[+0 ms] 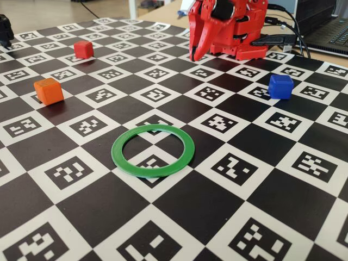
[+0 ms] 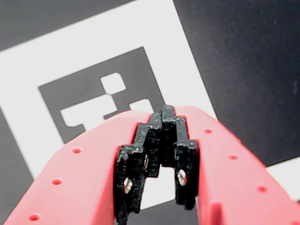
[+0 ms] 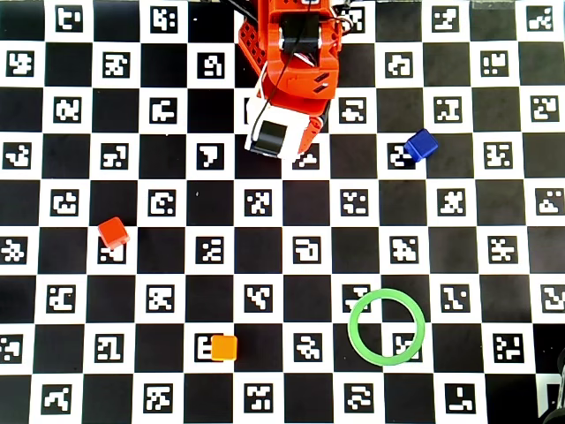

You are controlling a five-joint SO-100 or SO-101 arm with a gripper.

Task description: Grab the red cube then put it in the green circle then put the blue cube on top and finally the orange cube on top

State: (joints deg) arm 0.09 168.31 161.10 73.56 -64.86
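The red cube (image 1: 83, 49) (image 3: 113, 232) rests on the checkered mat, far from the arm. In the fixed view the orange cube (image 1: 48, 91) (image 3: 224, 347) lies on the left and the blue cube (image 1: 280, 86) (image 3: 421, 144) on the right. The green circle (image 1: 152, 173) (image 3: 386, 292) lies flat with nothing inside it. My red gripper (image 1: 193, 57) (image 2: 164, 112) hangs folded at the arm's base, tips down just above the mat. It is shut, its black pads (image 2: 140, 159) meeting at the tip with nothing between them. No cube shows in the wrist view.
The mat (image 1: 228, 163) is a black-and-white checkerboard with printed markers. A laptop (image 1: 329, 27) and cables (image 1: 283, 38) sit behind the arm's base (image 3: 296, 53). A black object (image 1: 4, 28) stands at the mat's far left corner in the fixed view.
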